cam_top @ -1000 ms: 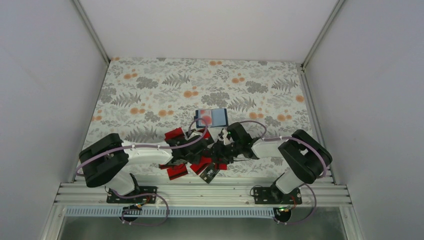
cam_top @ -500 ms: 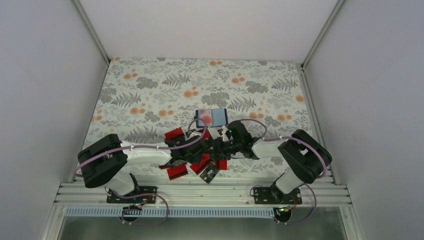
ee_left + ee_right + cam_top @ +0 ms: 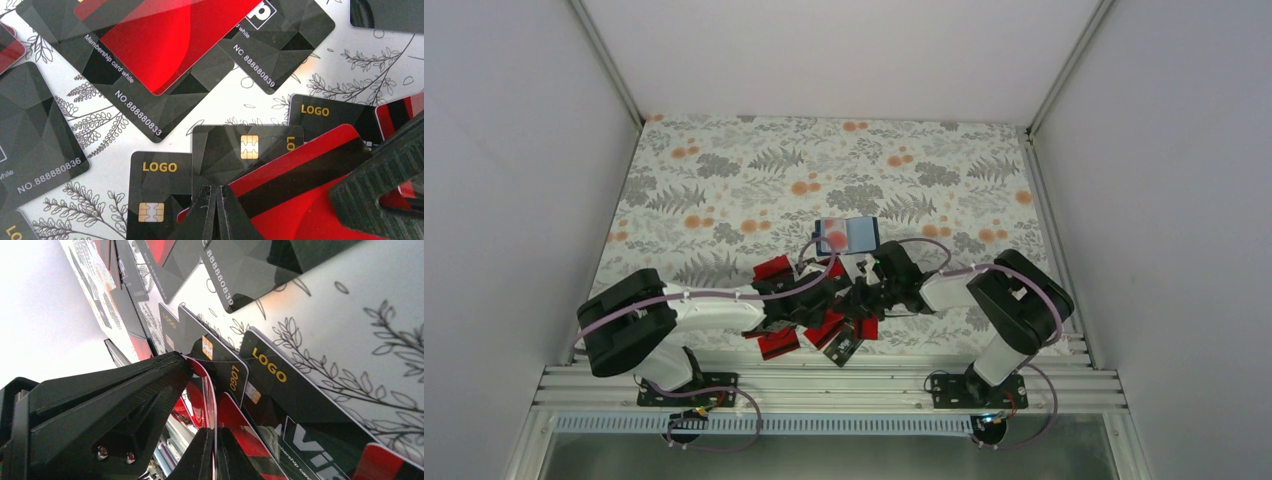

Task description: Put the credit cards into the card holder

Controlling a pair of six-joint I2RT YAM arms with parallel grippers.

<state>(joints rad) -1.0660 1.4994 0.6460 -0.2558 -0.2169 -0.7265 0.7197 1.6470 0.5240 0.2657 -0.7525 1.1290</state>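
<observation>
Left wrist: credit cards (image 3: 125, 95) read "LOGO", "Membership card while", "NO.888880833", "NO.888880839", "NO.888880836". Left gripper (image 3: 216, 212) is shut, its tips over a red card (image 3: 300, 175) with a black band; right gripper (image 3: 215, 455) is pinched onto a red card seen edge-on. Both arms fold inward, wrists meeting low over the card pile at the near centre of the table (image 3: 724, 190).
</observation>
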